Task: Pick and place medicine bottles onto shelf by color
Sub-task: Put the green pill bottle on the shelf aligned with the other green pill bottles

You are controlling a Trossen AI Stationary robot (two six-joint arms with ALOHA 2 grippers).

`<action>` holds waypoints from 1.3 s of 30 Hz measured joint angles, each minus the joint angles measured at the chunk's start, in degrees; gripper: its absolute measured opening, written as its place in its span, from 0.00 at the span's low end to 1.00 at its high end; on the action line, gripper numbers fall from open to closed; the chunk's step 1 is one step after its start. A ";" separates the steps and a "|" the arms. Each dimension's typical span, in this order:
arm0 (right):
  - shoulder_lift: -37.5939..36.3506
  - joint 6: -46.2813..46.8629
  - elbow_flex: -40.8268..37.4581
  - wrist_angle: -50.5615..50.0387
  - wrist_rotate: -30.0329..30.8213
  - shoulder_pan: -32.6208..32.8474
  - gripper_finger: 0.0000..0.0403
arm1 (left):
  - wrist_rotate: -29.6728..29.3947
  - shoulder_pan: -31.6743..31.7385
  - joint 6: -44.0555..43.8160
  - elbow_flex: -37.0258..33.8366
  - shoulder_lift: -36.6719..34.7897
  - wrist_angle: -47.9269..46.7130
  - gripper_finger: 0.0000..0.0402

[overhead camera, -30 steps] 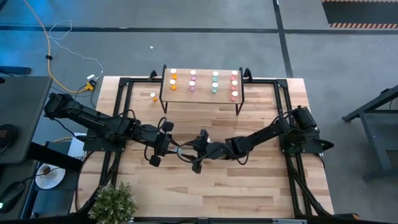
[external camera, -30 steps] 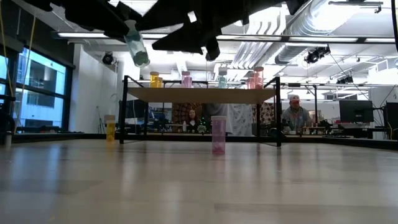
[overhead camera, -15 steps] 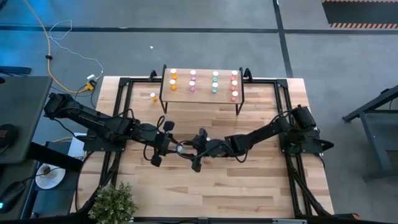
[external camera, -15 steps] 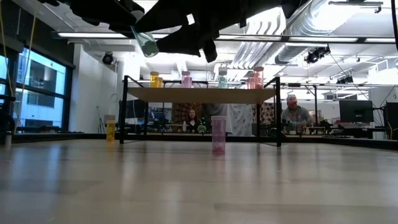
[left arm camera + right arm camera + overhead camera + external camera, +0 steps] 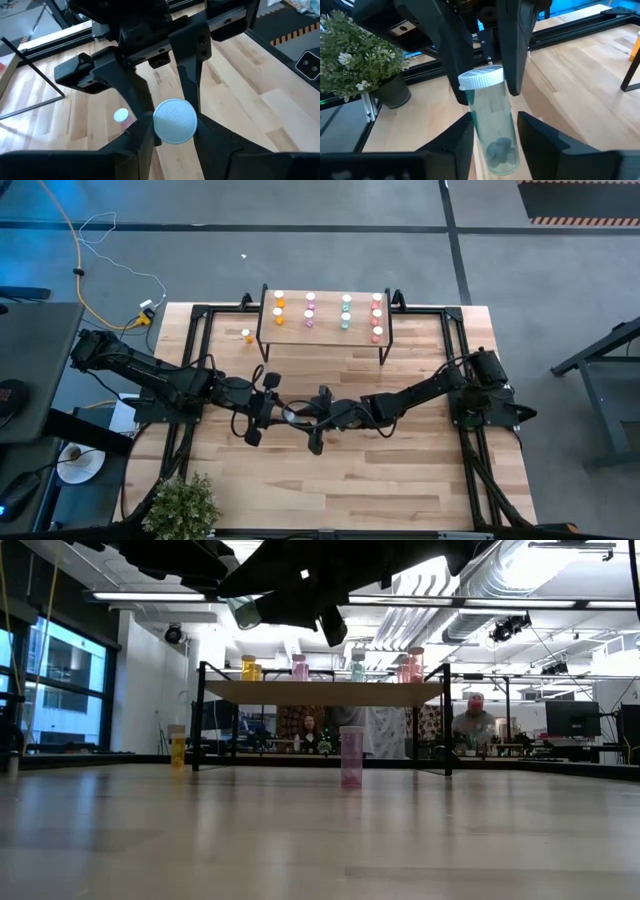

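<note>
Midair, left gripper [image 5: 485, 75] clasps teal bottle and right gripper [image 5: 167, 107] is closing around it [image 5: 492, 125]; no legible label.

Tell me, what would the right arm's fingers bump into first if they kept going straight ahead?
The teal bottle already sits between the right gripper's fingers. Just beyond it, the left gripper grips the bottle's white-capped end, so that comes next. Depth is hard to judge.

Bottles [image 5: 310, 311] on shelf [image 5: 325, 332]; 1 bottle [image 5: 247, 335] left of it.
</note>
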 joint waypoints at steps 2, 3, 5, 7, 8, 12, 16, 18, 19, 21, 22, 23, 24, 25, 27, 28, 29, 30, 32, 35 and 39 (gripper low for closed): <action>0.00 0.40 0.00 0.13 -0.14 0.02 0.32 | -0.13 0.00 0.55 0.00 0.00 0.04 0.29; 0.00 0.49 0.00 0.13 -0.13 0.06 0.30 | -0.32 0.00 0.54 0.00 0.00 0.04 0.29; 0.00 0.83 0.00 0.13 -0.13 0.08 0.28 | -0.92 -0.02 0.50 0.00 0.00 0.01 0.29; 0.00 0.83 0.00 0.15 -0.07 0.09 0.25 | -1.44 -0.02 0.32 0.00 0.00 -0.01 0.29; 0.00 0.83 0.00 0.18 -0.04 0.09 0.25 | -1.54 -0.02 0.30 0.00 0.00 -0.01 0.29; 0.00 0.93 0.07 0.32 -0.05 0.09 0.24 | -1.54 -0.02 0.34 0.00 0.00 0.01 0.30; 0.00 1.53 0.17 0.68 -0.02 0.09 0.24 | -1.94 -0.02 0.61 0.00 0.00 0.19 0.36; 0.00 1.81 0.22 0.83 0.03 0.07 0.23 | -1.94 -0.02 0.61 0.00 0.00 0.32 0.40; 0.00 1.92 0.22 0.83 0.05 0.07 0.23 | -1.92 -0.02 0.61 0.00 0.00 0.30 0.42; 0.00 1.90 0.22 0.83 0.31 0.07 0.23 | -1.89 -0.02 0.61 0.00 0.00 0.30 0.45; 0.00 1.91 0.24 0.83 0.65 0.07 0.23 | -1.89 -0.02 0.59 0.00 0.00 0.30 0.47; 0.00 1.90 0.24 0.82 0.85 0.07 0.23 | -1.87 -0.02 0.55 0.00 0.00 0.30 0.49; 0.00 1.90 0.24 0.81 0.98 0.06 0.23 | -1.90 -0.02 0.54 0.00 0.00 0.33 0.51; 0.00 1.90 0.24 0.81 1.06 0.05 0.23 | -1.97 -0.02 0.54 0.00 0.00 0.36 0.52; 0.00 1.90 0.24 0.78 1.56 0.21 0.23 | -2.43 -0.04 0.56 0.00 0.00 0.36 0.55; 0.00 1.88 0.24 0.74 2.38 0.45 0.23 | -2.79 -0.04 0.56 0.00 0.00 0.42 0.55; 0.00 1.88 0.24 0.71 3.36 0.69 0.23 | -3.06 -0.04 0.57 0.00 0.00 0.47 0.56; -0.02 1.88 0.24 0.51 4.09 0.89 0.23 | -3.41 -0.02 0.56 0.00 0.00 0.47 0.56; -0.02 1.85 0.24 0.31 4.85 1.37 0.23 | -3.62 -0.04 0.60 0.00 0.00 0.45 0.56; -0.02 1.81 0.24 0.22 5.78 2.04 0.23 | -3.97 -0.05 1.38 0.00 0.00 0.46 0.56; -0.04 1.79 0.24 0.08 7.05 2.81 0.23 | -6.31 -0.09 2.03 0.00 0.00 0.66 0.56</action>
